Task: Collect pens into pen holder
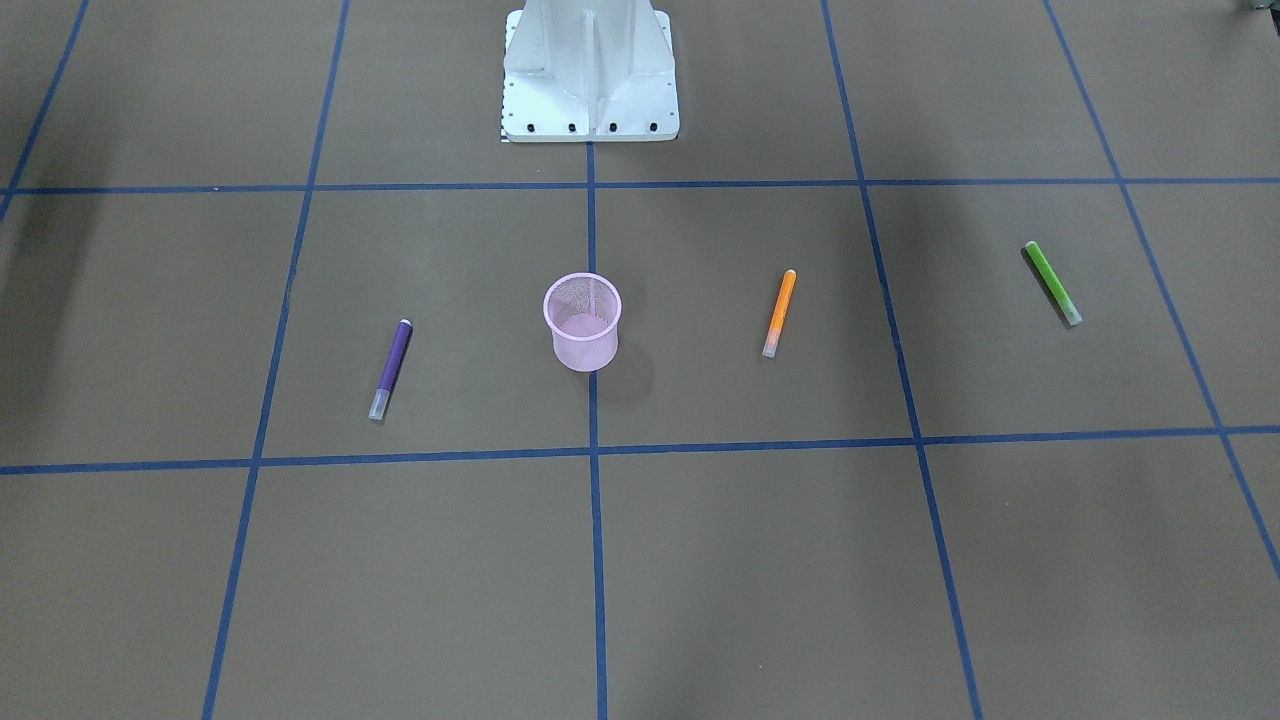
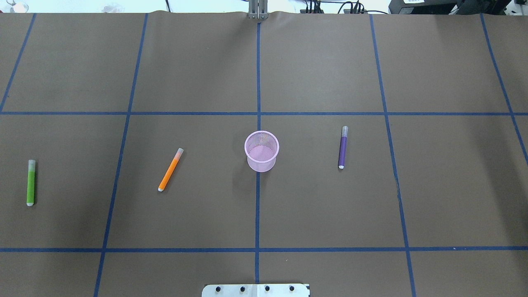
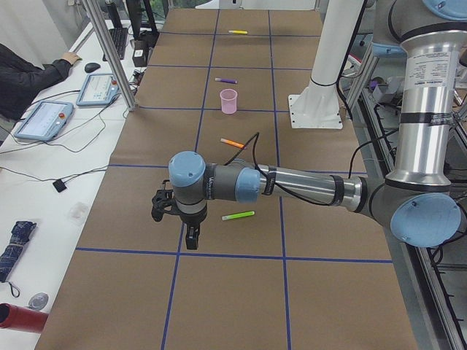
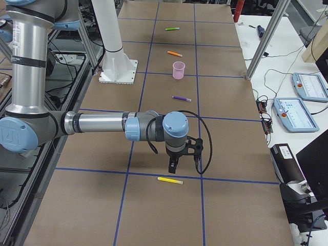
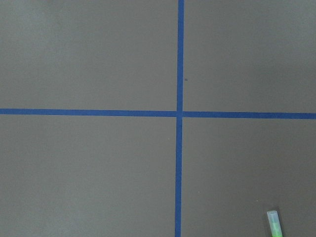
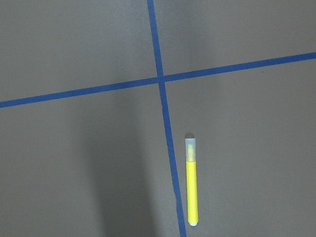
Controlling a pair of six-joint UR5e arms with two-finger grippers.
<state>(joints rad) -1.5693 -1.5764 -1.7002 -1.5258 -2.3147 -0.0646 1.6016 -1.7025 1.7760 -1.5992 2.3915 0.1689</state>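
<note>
The pink mesh pen holder [image 2: 261, 150] stands upright at the table's middle, with no pen in it. A purple pen [image 2: 342, 147] lies to its right, an orange pen [image 2: 170, 169] to its left and a green pen [image 2: 31, 182] at the far left. A yellow pen [image 6: 191, 180] lies beside a blue tape line, under the right wrist camera. My left gripper [image 3: 182, 226] hangs high above the table, near the green pen [image 3: 238, 216]. My right gripper [image 4: 182, 156] hangs high above the table, near the yellow pen [image 4: 170, 180]. Both show only in the side views, and they are open.
Brown paper with a blue tape grid [image 2: 258, 113] covers the table. The white robot base [image 1: 590, 75] stands on the near side of the cup. An operator, tablets and cables sit on a side desk [image 3: 44, 117] beyond the table's far edge.
</note>
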